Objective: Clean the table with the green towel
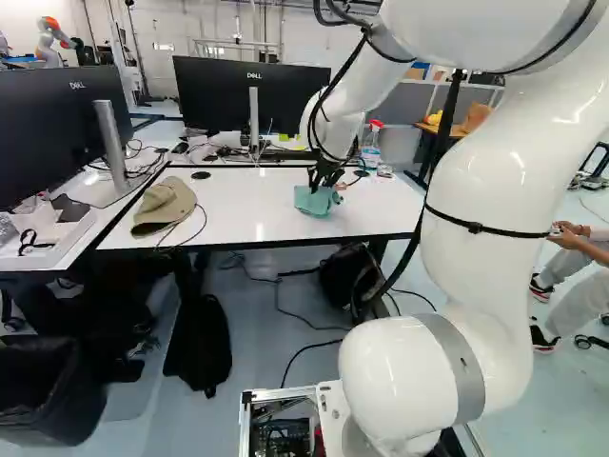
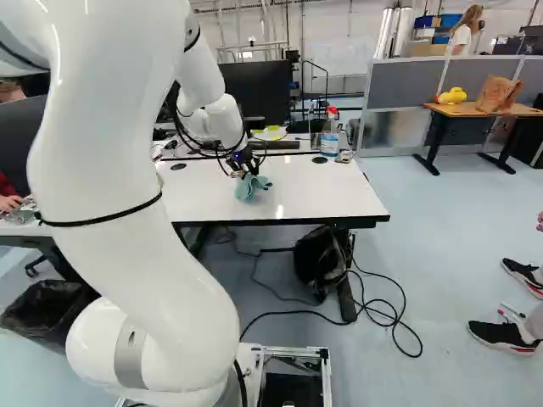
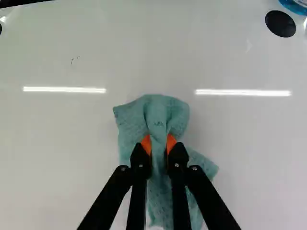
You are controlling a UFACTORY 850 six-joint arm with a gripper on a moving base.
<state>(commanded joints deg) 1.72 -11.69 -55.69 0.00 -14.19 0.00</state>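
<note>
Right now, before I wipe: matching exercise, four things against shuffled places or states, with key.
1. green towel
2. cap
3. spray bottle
4. paper bag

A. on the wooden desk
B. clear with a red top, near the white table's far edge
C. clamped in the gripper
D. tan, at the white table's left in the left base view

1-C, 2-D, 3-B, 4-A

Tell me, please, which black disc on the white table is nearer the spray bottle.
The disc by the bottle, right of the gripper in the right base view; the other disc lies left of it.
</note>
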